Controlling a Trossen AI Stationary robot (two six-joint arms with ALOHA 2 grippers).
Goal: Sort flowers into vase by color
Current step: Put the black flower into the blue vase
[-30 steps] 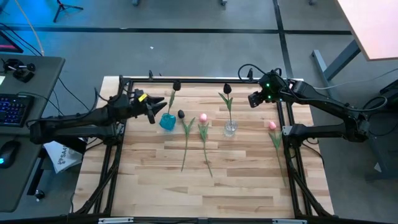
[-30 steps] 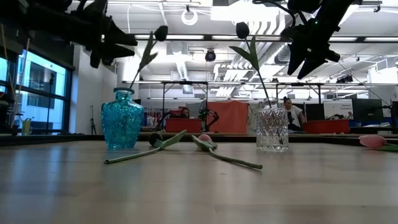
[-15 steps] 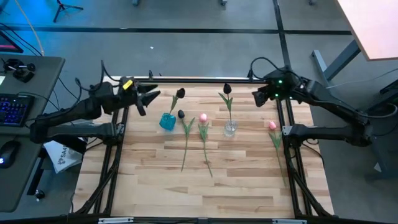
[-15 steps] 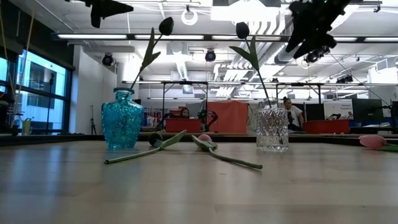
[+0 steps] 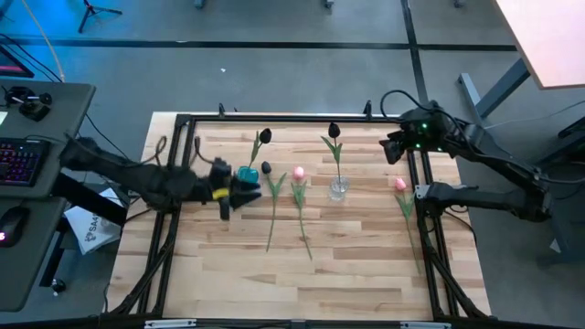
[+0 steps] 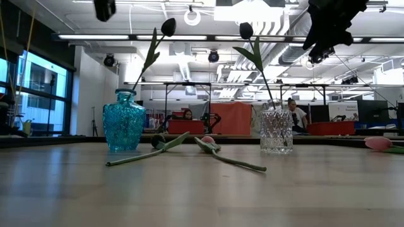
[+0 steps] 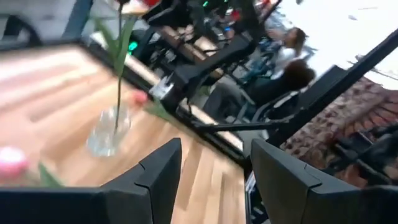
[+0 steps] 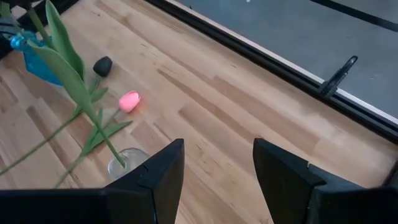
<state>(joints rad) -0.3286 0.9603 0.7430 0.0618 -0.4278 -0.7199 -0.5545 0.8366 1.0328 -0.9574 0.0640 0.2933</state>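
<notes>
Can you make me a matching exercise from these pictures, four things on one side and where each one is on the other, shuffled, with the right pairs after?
Things:
1. blue vase
2. clear glass vase
3. pink tulip by the right frame
4. left gripper

Places:
A. lying flat on the table near its right edge
B. holds a dark tulip, toward the table's left side
C. just beside the blue vase, over the table
D. holds a dark tulip, right of the table's middle

Pairs: 1-B, 2-D, 3-A, 4-C
</notes>
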